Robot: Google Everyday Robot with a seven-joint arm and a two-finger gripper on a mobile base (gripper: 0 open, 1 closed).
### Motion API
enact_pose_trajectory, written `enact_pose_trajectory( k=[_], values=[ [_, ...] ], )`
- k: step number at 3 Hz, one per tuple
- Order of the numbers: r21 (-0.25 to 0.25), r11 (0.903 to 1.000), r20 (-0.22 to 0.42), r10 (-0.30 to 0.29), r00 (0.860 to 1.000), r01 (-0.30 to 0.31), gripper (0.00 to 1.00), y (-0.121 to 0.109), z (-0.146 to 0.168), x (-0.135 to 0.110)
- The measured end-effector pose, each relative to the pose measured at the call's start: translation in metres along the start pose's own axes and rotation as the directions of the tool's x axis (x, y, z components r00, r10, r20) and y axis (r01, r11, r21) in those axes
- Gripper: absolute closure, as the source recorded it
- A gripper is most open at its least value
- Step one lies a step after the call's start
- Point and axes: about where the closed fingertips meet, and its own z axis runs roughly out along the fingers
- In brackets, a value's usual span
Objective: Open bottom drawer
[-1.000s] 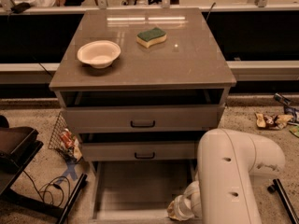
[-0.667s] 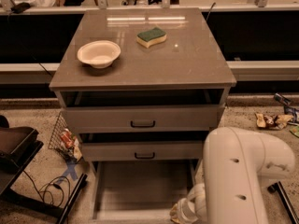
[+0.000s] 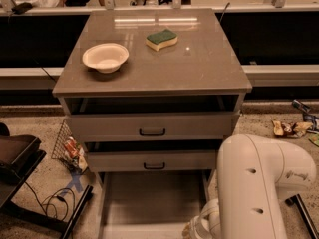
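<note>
The bottom drawer (image 3: 154,203) stands pulled far out of the cabinet, with its pale grey inside showing under the middle drawer (image 3: 154,159). Its front and handle lie below the picture's lower edge. The top drawer front (image 3: 149,126) with a black bar handle sits above, slightly out. My white arm (image 3: 259,183) fills the lower right. My gripper (image 3: 194,229) is at the bottom edge, at the pulled-out drawer's right front corner, mostly hidden by the arm.
A white bowl (image 3: 105,57) and a green-yellow sponge (image 3: 162,39) lie on the cabinet top (image 3: 199,68). A black stand and cables (image 3: 30,183) are on the floor at the left, with wrappers (image 3: 72,151) beside the cabinet. Litter (image 3: 289,128) lies at the right.
My arm has shifted slightly to the right and down. The bottom drawer stays pulled out as before.
</note>
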Motion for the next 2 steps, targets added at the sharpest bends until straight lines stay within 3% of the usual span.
enact_pose_trajectory(
  k=[2],
  values=[
    [-0.004, 1.0, 0.001, 0.0, 1.0, 0.0, 0.05, 0.0018, 0.0017, -0.0008]
  ],
)
